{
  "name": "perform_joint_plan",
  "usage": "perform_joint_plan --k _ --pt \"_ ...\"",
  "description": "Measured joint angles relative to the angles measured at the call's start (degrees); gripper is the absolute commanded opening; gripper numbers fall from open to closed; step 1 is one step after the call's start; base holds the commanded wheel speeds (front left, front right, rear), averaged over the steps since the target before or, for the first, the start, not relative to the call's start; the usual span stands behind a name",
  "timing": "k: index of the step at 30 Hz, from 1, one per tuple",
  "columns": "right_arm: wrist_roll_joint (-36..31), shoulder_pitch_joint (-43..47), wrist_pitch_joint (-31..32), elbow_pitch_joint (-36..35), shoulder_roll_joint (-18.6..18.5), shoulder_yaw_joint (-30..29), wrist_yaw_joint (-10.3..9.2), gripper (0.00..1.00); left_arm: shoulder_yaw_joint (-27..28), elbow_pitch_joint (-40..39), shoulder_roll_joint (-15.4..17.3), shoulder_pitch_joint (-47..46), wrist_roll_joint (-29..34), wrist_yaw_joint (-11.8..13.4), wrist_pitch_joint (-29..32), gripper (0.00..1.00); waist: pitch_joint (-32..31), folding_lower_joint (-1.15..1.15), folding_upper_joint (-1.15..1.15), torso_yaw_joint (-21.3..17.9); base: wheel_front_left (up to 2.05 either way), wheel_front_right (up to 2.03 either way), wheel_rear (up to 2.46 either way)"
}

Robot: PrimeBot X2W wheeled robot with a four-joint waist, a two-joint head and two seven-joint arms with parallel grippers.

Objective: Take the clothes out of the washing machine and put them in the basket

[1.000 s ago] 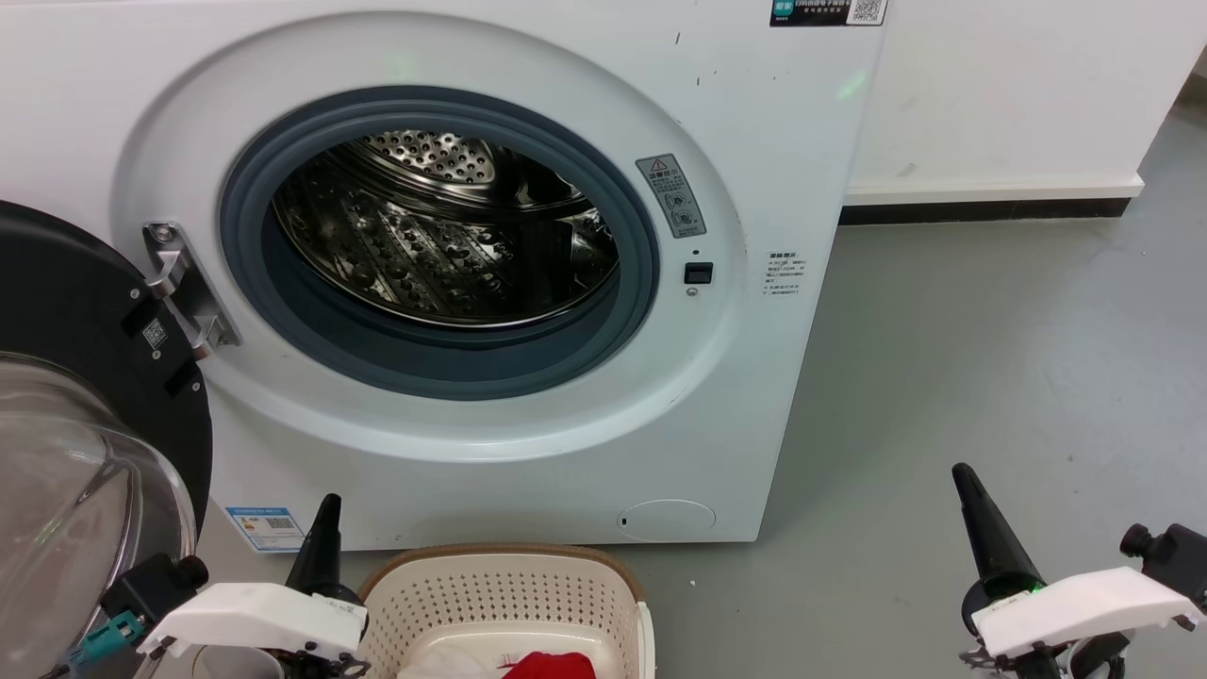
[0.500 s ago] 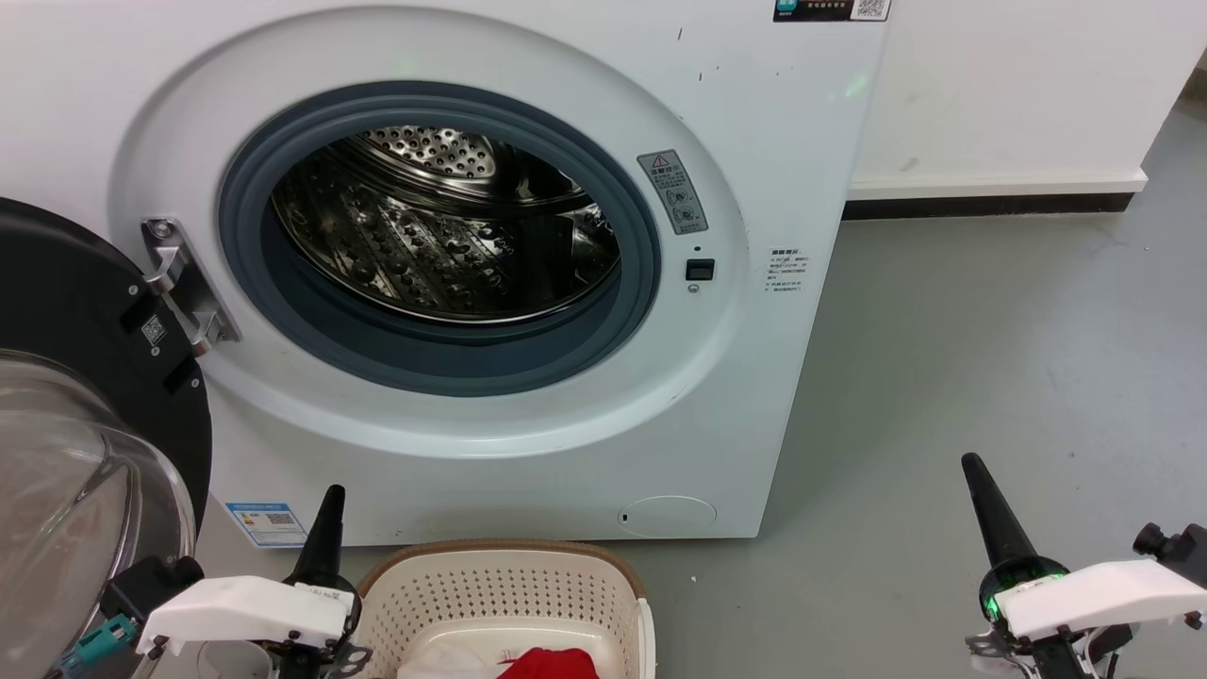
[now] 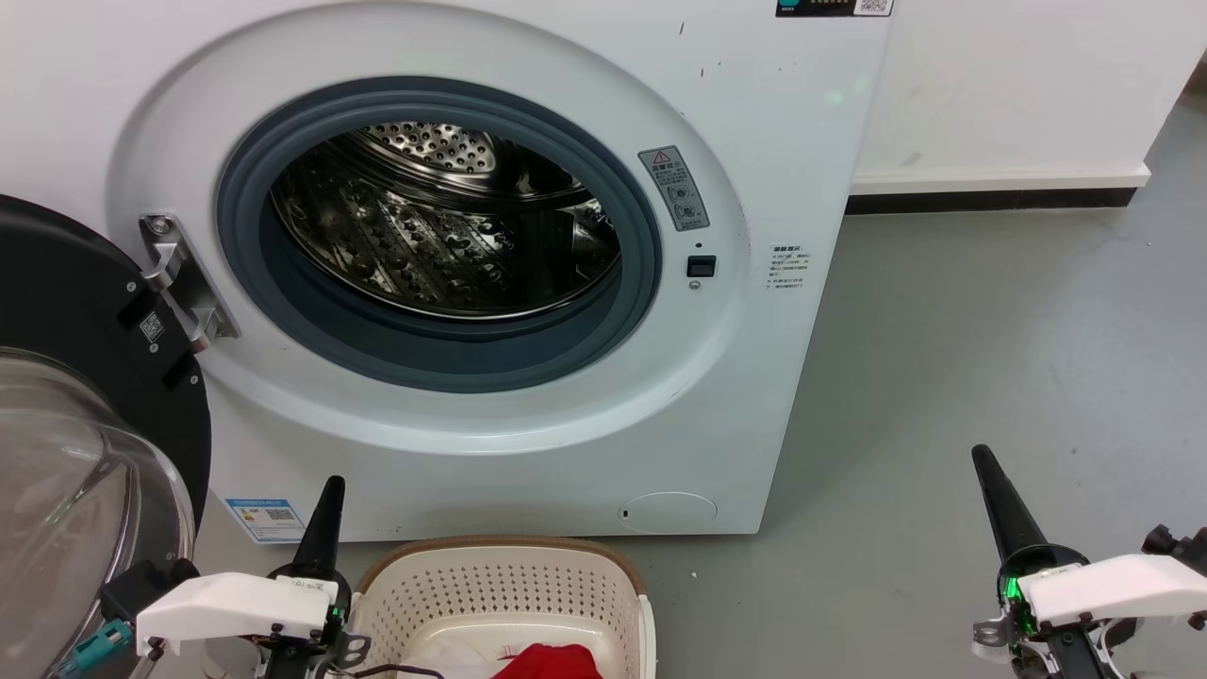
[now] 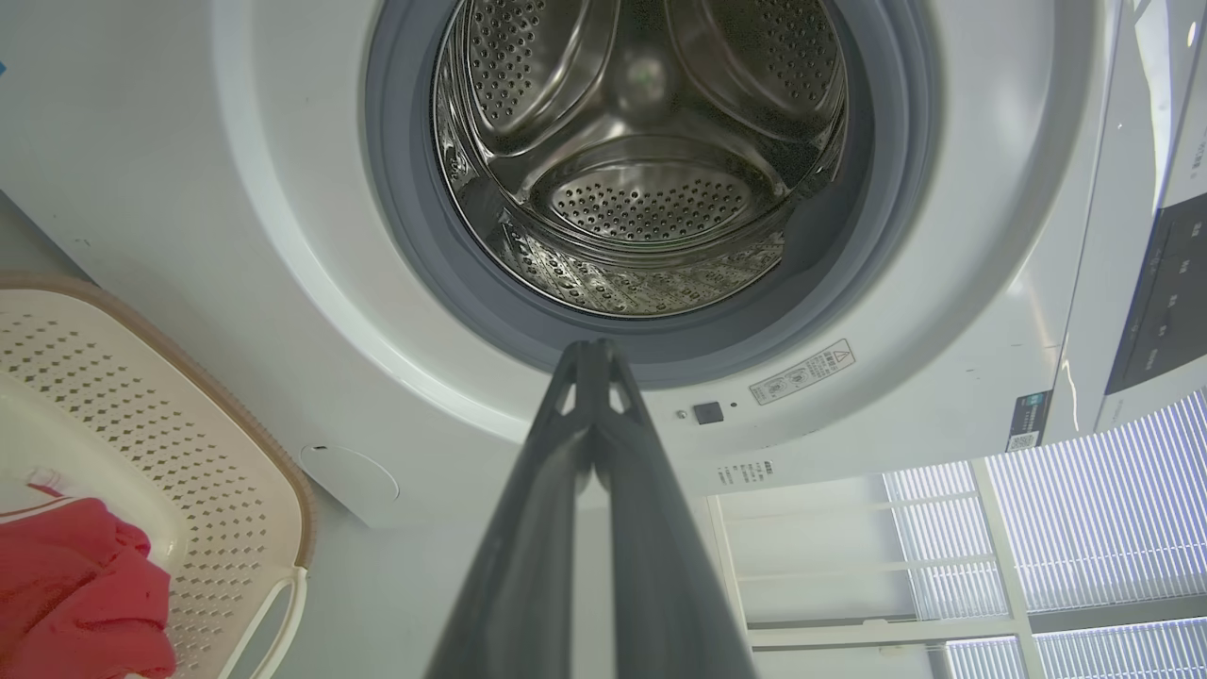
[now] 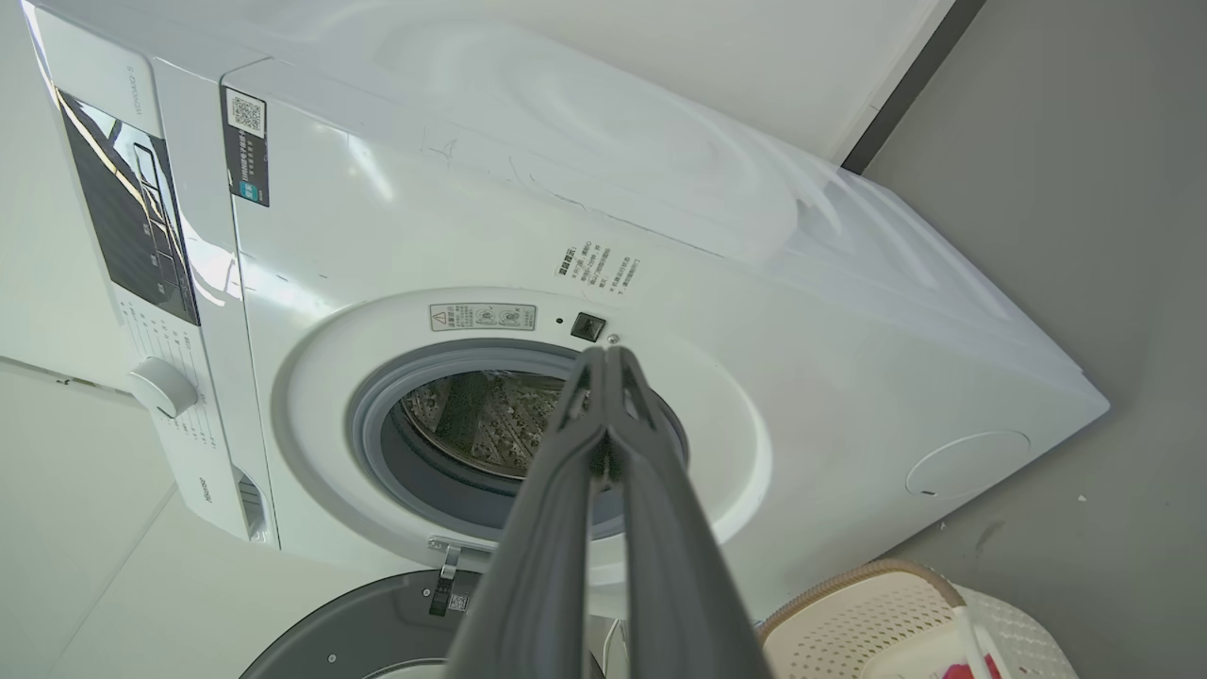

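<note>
Seemingly nearly done: with the clothes (image 3: pixel 547 663) in the basket (image 3: pixel 500 550) at the foot of the washing machine (image 3: pixel 783 141) and my left gripper (image 3: pixel 332 485) and right gripper (image 3: pixel 982 455) both clenched empty before it, I'd check its drum (image 4: pixel 651 198) through the left wrist view, which looks straight to the bare back wall, unlike the steeper head view.

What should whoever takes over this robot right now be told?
Left pincer: shut, holding nothing, beside the basket.
Right pincer: shut, holding nothing, over the floor to the right of the washing machine.
Red clothes lie in the basket; the door is open.
Done: no clothes visible in the drum.
Left: check the drum's hidden lower front; otherwise it is likely finished.
</note>
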Motion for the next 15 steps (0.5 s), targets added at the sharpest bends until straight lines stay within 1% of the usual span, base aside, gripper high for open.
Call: perform_joint_plan --k 15 --pt "7.9 -1.2 0.6 1.5 0.0 -1.0 0.00 0.00 1.5 1.1 -1.2 -1.1 -6.7 -1.5 1.5 0.00 0.5 0.00 0.00 0.1 0.00 0.00 0.00"
